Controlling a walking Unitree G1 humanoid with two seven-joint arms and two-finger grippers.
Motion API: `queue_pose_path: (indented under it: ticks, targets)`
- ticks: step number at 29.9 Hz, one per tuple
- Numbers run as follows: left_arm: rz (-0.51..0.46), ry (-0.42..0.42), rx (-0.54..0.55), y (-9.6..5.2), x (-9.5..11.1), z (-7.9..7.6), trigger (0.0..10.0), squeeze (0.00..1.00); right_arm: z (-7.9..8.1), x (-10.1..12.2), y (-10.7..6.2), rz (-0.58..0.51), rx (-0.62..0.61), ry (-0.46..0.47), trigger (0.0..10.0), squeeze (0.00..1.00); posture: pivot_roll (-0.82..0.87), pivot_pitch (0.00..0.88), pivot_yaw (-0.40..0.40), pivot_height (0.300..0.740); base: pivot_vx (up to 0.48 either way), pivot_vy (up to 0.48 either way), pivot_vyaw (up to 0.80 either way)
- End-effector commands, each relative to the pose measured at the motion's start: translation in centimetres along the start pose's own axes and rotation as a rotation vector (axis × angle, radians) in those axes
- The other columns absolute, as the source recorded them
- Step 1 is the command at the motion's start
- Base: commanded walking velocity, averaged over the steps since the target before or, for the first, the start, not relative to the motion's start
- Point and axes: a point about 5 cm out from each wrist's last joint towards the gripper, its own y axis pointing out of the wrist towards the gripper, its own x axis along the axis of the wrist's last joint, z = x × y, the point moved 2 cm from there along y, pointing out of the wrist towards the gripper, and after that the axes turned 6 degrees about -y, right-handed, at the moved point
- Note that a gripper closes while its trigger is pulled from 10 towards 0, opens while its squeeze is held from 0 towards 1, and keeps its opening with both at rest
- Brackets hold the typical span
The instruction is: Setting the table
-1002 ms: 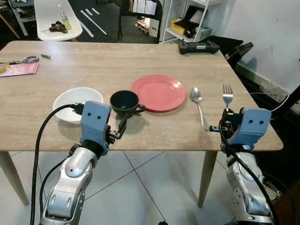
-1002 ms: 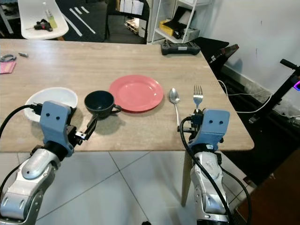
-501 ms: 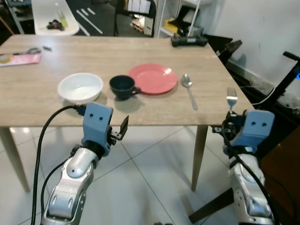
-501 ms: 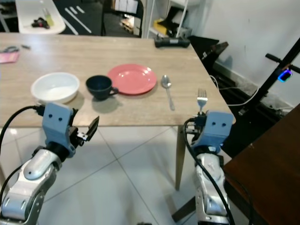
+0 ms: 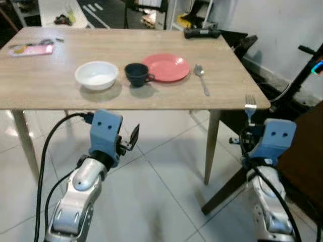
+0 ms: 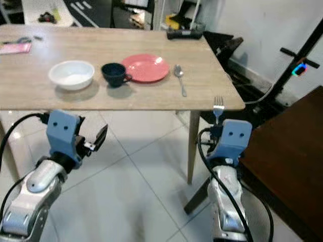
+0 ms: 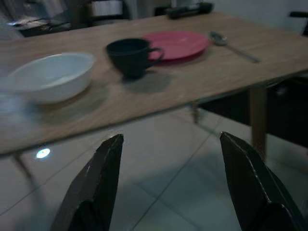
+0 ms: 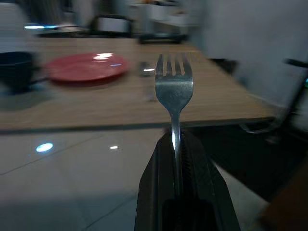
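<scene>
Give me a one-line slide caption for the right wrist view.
Right gripper shut on an upright fork, facing the wooden table with the red plate and spoon.

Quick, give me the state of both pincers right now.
Left pincer: open, holding nothing, off the table.
Right pincer: closed on the fork, tines up, short of the table edge.

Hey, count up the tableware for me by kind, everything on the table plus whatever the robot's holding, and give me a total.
Bowl: 1
Cup: 1
Plate: 1
Spoon: 1
Fork: 1, held in the right gripper, off the table
Total: 5
</scene>
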Motion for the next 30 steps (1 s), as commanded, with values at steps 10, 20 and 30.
queue_pose_path:
  ticks: [10, 20, 30]
  targets:
    - [0.019, -0.006, -0.001, -0.07, -0.61, -0.11, 10.0, 0.00, -0.32, -0.24, -0.18, 0.005, -0.017, 0.001, 10.0, 0.00, -0.03, 0.053, 0.046, 0.740, -0.216, 0.000, 0.00]
    - [0.020, -0.012, -0.010, -0.06, -0.65, -0.30, 10.0, 0.00, -0.27, -0.24, -0.29, 0.002, -0.016, 0.005, 10.0, 0.00, -0.03, 0.054, 0.049, 0.740, 0.000, 0.000, 0.00]
    - [0.027, -0.008, -0.008, -0.04, -0.81, -0.25, 10.0, 0.00, -0.20, -0.47, -0.27, 0.020, -0.021, 0.024, 10.0, 0.00, -0.03, 0.052, 0.048, 0.740, 0.000, 0.000, -0.32]
